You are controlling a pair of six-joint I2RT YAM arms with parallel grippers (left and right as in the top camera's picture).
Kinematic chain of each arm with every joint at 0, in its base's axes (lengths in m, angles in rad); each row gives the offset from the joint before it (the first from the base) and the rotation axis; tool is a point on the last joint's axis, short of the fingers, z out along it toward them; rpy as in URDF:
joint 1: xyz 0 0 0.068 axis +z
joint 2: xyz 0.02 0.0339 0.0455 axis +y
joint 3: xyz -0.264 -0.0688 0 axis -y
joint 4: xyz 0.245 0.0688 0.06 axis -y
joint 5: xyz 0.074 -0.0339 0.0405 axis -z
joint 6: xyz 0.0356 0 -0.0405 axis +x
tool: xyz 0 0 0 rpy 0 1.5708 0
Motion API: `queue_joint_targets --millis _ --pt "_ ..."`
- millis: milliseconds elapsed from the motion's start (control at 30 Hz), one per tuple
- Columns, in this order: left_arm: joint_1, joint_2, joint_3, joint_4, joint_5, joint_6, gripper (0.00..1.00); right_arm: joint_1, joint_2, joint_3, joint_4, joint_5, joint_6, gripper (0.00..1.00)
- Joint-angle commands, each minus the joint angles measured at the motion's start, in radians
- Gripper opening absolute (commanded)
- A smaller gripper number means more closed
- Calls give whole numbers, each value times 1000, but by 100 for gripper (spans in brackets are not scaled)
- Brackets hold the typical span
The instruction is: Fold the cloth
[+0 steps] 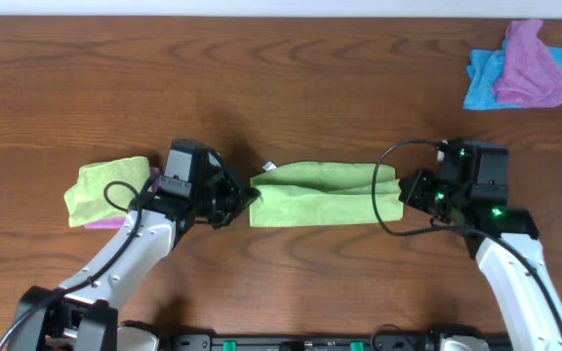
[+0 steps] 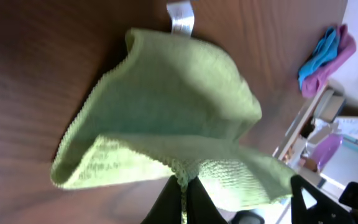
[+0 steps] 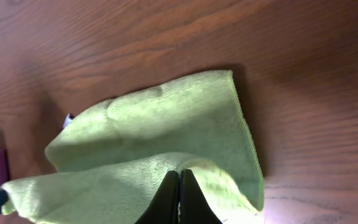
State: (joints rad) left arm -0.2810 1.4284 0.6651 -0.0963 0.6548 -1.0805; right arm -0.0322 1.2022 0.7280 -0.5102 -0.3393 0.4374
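Left hand (image 2: 184, 184) and right hand (image 3: 179, 174) each clamp the nubby lime-green cloth (image 1: 320, 193), a long band.

**Item 1.** Left arm (image 1: 115, 255): white tubular link with black joint blocks. It ends in a boxy black left wrist housing (image 1: 188, 168). A thin black left cable (image 1: 117, 193) loops out at the housing's 9 o'clock. The black base (image 1: 52, 317) sits at 7 o'clock in the overhead view.

**Item 2.** Right arm (image 1: 520, 278): white tubular link and a black right wrist housing (image 1: 476, 175). The housing carries several small green lights (image 1: 497, 212). A thin black right cable (image 1: 381, 195) arcs wide at its 9 o'clock.

**Item 3.** Left gripper (image 2: 184, 184): two matte black fingers, broad at 6 o'clock and tapering towards 12.

**Item 4.** Right gripper (image 3: 179, 173): two slim, smooth matte black fingers with the same taper.
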Motion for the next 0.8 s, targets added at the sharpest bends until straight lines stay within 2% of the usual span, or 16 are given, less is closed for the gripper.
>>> queue_joint_targets --millis 0,233,767 --pt "8 -2 21 11 -75 -9 6 13 40 -3 23 23 -8 1" --pt "8 21 21 86 -130 -9 6 14 108 -3 84 22 -8 1" --pt "6 174 34 218 -130 -18 6 14 125 -3 115 86 -17 1"
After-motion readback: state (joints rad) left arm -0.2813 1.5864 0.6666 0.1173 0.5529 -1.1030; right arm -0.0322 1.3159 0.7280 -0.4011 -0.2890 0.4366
